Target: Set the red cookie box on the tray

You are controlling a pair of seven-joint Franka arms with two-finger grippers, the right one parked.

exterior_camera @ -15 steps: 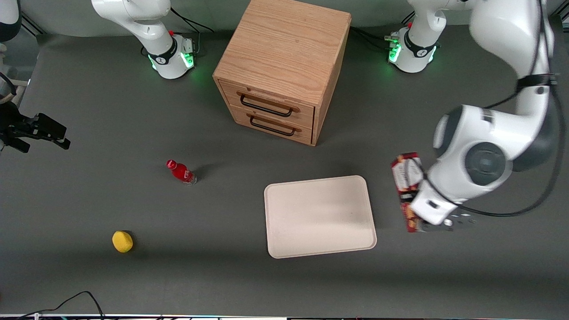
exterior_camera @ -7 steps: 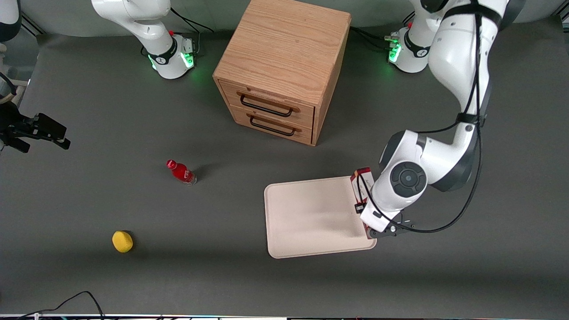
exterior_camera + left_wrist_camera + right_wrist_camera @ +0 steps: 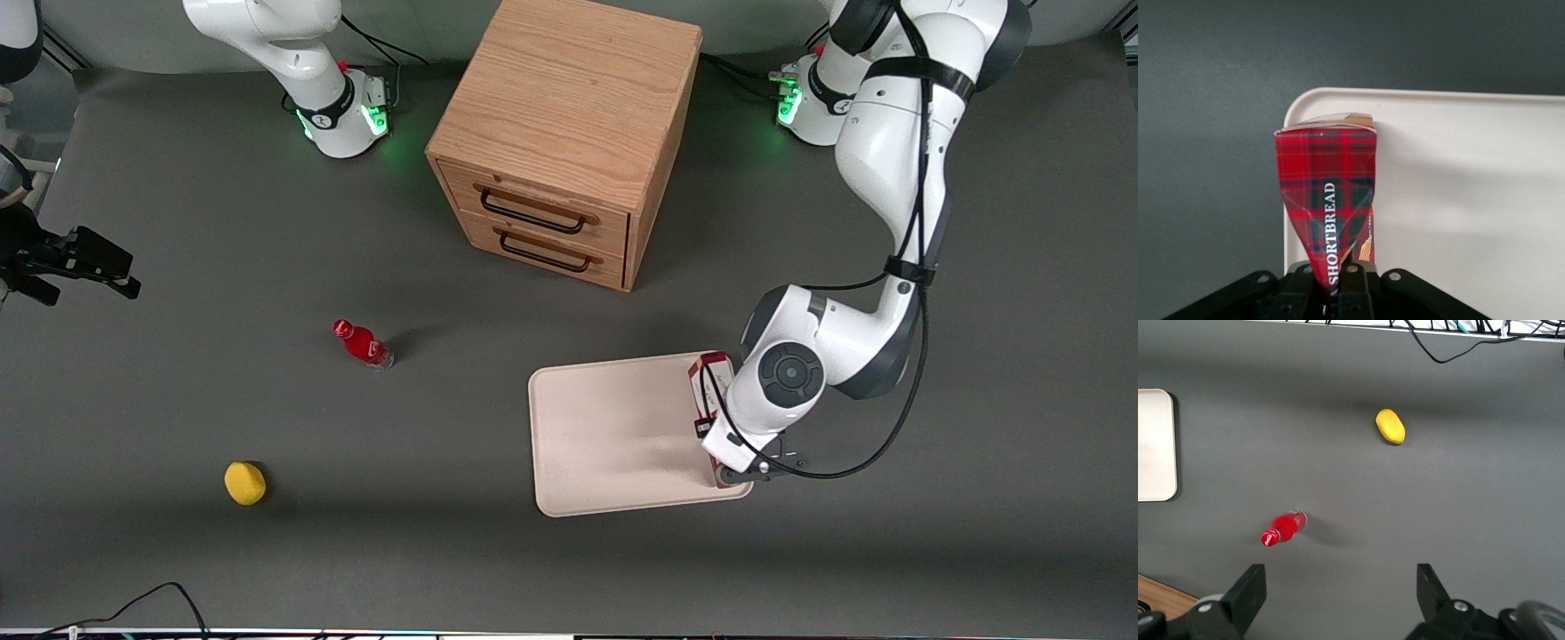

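Observation:
My left gripper (image 3: 734, 460) (image 3: 1337, 283) is shut on the red cookie box (image 3: 709, 373) (image 3: 1328, 200), a dark-red tartan carton marked SHORTBREAD, pinched thin between the fingers. The box hangs lengthwise over the edge of the cream-white tray (image 3: 622, 436) (image 3: 1471, 200) that lies toward the working arm's end. Most of the box is hidden under the wrist in the front view. I cannot tell whether the box touches the tray.
A wooden two-drawer cabinet (image 3: 564, 142) stands farther from the front camera than the tray. A small red bottle (image 3: 362, 343) (image 3: 1281, 528) and a yellow object (image 3: 244, 483) (image 3: 1390, 427) lie toward the parked arm's end.
The gripper has carried the box sideways from the bare table beside the tray to over the tray's edge. The arm has folded in closer to the tray.

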